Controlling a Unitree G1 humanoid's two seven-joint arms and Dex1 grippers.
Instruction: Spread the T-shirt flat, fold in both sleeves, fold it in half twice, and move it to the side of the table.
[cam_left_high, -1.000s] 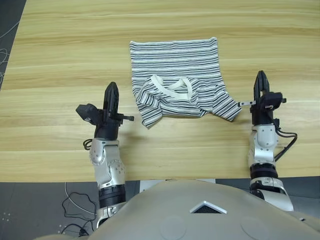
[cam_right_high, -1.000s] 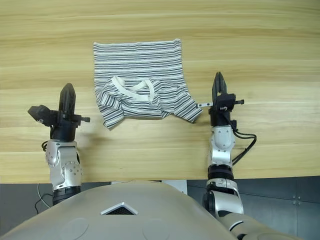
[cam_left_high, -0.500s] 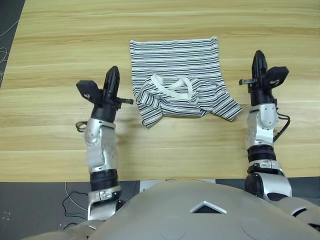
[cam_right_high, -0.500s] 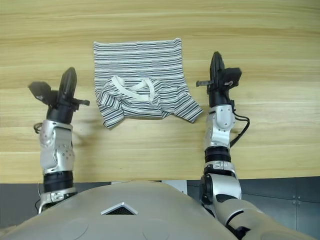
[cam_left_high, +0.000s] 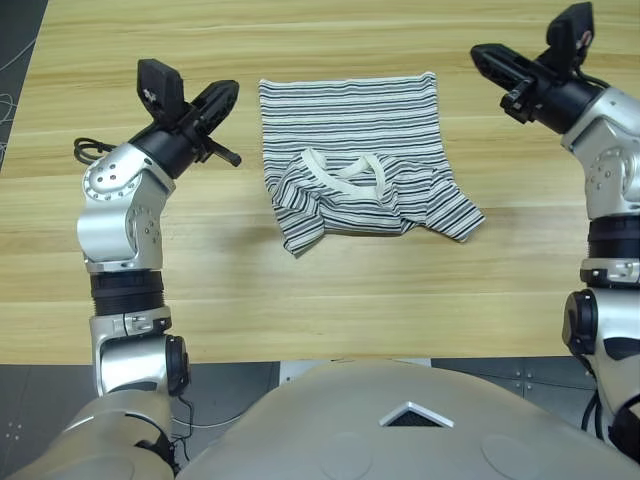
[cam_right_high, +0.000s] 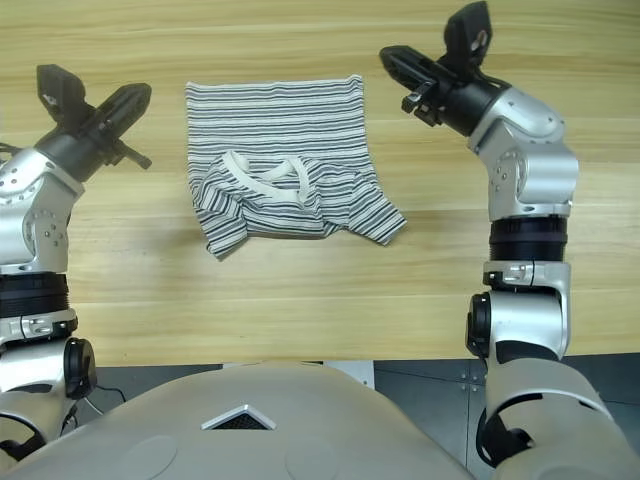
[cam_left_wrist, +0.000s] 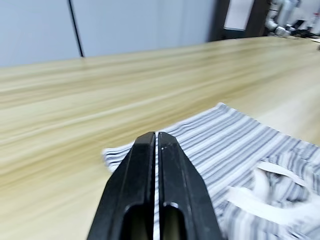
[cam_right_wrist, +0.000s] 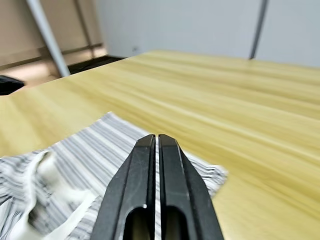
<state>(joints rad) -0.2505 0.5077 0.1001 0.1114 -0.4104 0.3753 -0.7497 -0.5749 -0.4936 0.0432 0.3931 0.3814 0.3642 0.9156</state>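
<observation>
flanking the t-shirt (cam_left_high: 350, 120), left fingers (cam_left_wrist: 141, 175) and right fingers (cam_right_wrist: 141, 175); wrist views show them pressed together.

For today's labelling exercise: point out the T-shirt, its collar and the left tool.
T-shirt (cam_left_high: 350, 115), left eye view, striped body.
collar (cam_left_high: 342, 174), left eye view, white band.
left tool (cam_left_high: 230, 90), left eye view, fingertips.

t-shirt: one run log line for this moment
t-shirt: bunched at collar, unheld | left gripper: shut, beside its far left corner | right gripper: shut, beside far right corner
</observation>
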